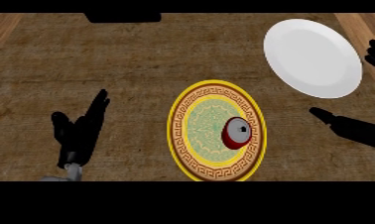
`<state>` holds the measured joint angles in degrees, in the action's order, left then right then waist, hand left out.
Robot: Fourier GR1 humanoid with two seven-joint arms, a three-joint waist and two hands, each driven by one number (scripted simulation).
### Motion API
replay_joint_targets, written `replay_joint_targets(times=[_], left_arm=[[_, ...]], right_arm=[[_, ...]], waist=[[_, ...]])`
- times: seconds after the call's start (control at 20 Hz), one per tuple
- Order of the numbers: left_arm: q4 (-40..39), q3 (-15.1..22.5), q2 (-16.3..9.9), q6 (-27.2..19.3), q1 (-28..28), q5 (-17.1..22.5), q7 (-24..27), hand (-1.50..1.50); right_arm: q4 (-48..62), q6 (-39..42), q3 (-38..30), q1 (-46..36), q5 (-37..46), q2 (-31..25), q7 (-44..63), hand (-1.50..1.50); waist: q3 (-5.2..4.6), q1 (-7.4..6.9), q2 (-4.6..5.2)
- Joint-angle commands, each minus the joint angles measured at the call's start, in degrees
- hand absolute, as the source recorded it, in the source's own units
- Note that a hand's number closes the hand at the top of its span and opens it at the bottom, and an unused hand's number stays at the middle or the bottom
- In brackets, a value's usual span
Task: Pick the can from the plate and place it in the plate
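Right robot hand (344, 126) cut off by right edge, fingers' state unclear. Dark object (122, 17) at top cropped, unidentifiable. Left forearm (62, 176) cut at bottom.

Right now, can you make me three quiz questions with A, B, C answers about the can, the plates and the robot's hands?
1. Where is the can?
A. on the white plate
B. on the patterned plate
C. on the bare counter

2. How many plates are there?
A. one
B. two
C. three

3. What is the left hand doing?
A. holding the can
B. pressing on a plate
C. open, holding nothing

Answers:
1 B: the can stands on the right part of the patterned plate.
2 B: the patterned plate and the white plate.
3 C: its fingers are straight, away from both plates.
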<state>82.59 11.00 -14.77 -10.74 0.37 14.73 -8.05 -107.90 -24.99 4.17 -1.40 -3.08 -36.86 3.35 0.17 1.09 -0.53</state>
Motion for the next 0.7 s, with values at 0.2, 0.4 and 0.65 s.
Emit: replay_joint_targets(times=[0.2,0.4,0.65], left_arm=[[-0.4,2.7,1.7,0.4,1.1,-0.8,-2.5,0.00],[-1.2,3.3,3.8,-1.3,0.6,-1.9,-2.7,0.00],[1.8,3.8,3.4,-0.9,1.8,-2.8,-3.5,0.00]], right_arm=[[-9.6,12.6,7.7,3.5,6.3,-14.3,17.5,-1.50],[-16.3,16.4,9.3,2.1,7.4,-17.0,28.1,-1.50],[-17.4,17.2,20.0,-6.5,16.2,-12.0,43.4,-1.50]], waist=[[-0.40,-0.64,0.37],[-0.31,-0.64,0.39],[-0.27,-2.32,0.56]])
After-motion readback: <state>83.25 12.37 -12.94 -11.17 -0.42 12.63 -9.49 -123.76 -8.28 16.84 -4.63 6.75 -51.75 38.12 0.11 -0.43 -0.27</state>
